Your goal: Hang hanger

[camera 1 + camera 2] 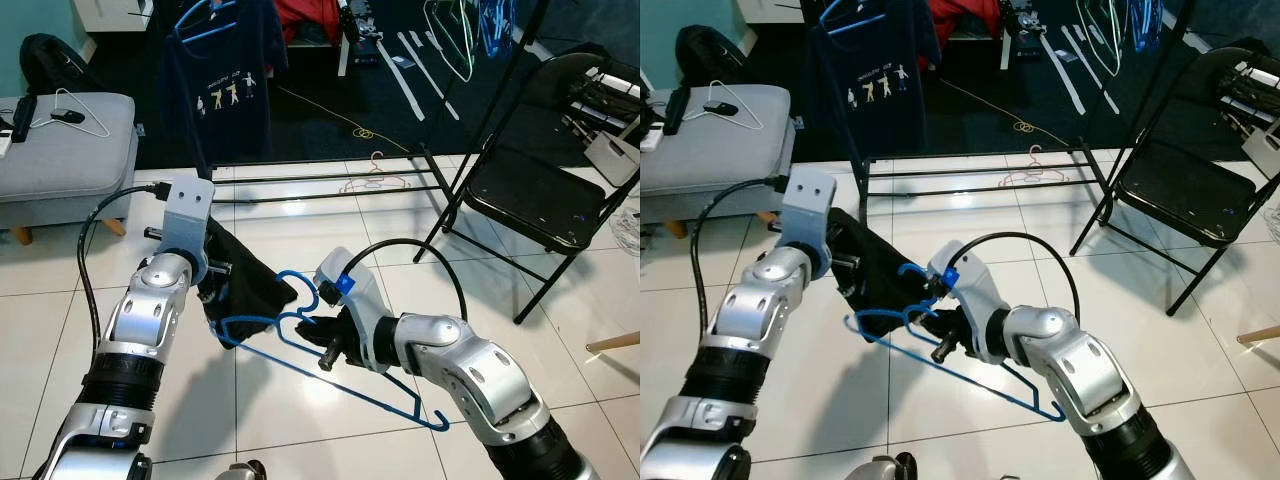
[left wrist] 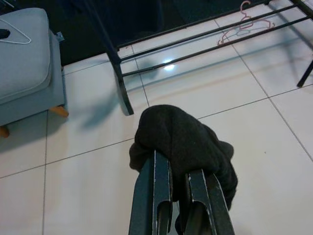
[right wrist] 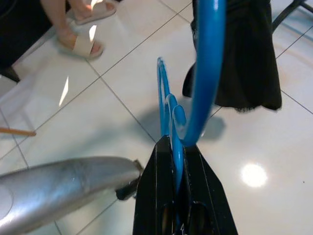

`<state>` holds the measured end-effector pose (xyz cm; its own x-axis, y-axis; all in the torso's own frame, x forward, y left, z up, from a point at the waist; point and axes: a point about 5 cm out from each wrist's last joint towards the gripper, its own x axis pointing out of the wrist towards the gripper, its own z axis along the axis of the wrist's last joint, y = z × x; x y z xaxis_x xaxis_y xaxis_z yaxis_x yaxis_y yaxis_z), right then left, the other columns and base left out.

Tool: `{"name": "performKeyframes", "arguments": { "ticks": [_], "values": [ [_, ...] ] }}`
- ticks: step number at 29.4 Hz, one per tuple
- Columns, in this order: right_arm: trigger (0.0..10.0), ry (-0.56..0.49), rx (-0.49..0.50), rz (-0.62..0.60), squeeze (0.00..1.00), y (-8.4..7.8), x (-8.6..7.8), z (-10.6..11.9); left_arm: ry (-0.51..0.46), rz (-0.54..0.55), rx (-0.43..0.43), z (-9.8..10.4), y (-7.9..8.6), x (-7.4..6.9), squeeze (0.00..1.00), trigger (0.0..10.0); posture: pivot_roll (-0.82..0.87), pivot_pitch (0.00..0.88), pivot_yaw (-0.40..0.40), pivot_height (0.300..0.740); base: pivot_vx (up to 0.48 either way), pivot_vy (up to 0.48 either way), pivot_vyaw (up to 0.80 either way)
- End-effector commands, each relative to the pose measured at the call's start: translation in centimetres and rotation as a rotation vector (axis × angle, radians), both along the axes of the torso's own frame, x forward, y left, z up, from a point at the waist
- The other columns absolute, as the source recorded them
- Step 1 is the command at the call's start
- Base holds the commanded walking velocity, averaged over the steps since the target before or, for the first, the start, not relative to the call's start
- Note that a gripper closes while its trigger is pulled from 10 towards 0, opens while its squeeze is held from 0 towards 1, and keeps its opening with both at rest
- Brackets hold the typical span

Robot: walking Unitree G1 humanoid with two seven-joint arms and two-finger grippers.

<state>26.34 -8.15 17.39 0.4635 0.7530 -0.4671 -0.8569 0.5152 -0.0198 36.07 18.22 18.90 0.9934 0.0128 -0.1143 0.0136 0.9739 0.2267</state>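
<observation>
Your robot's got two chunky silver arms with rounded metal joint housings and black ribbed cuffs near the elbows. A black cable loops off each wrist. The left gripper (image 2: 180,196) and right gripper (image 3: 178,183) each have two long black fingers, and there's a blue clip on the right wrist.

No legible txt or nos. anywhere in view.

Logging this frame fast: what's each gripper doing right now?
Left gripper: shut on the black garment.
Right gripper: shut on the blue hanger.
</observation>
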Motion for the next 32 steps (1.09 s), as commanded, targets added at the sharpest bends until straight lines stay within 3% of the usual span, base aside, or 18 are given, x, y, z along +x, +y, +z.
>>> {"name": "performKeyframes", "arguments": {
  "ticks": [1, 6, 13, 26, 32],
  "values": [
    [10.0, 0.013, -0.005, 0.034, 0.00, 0.0, -0.8, 0.3, -0.001, 0.010, 0.037, 0.0, 0.6, 0.1, 0.00, 10.0, 0.00, 0.223, -0.012, 0.740, 0.000, 0.000, 0.00],
    [10.0, -0.029, 0.000, -0.033, 0.00, -0.5, -0.1, 0.3, -0.007, 0.006, 0.026, 0.2, 0.6, 0.1, 0.00, 10.0, -0.01, 0.218, -0.013, 0.740, 0.000, 0.000, 0.00],
    [10.0, -0.079, -0.066, -0.147, 0.00, -1.5, 1.5, -0.3, -0.012, -0.007, 0.043, 0.1, 0.4, -0.2, 0.00, 10.0, 0.00, 0.202, -0.019, 0.740, 0.000, 0.000, 0.00],
    [10.0, -0.048, -0.020, -0.127, 0.00, -1.1, 1.1, -0.2, -0.012, -0.013, 0.051, 0.1, 0.5, -0.3, 0.00, 10.0, 0.00, 0.198, -0.017, 0.740, 0.000, 0.000, 0.00],
    [10.0, -0.029, -0.092, -0.050, 0.00, -1.4, 0.2, -0.5, -0.015, -0.020, 0.058, 0.3, 0.5, -0.3, 0.00, 10.0, 0.00, 0.198, -0.017, 0.740, 0.000, 0.000, 0.00]
  ]
}}
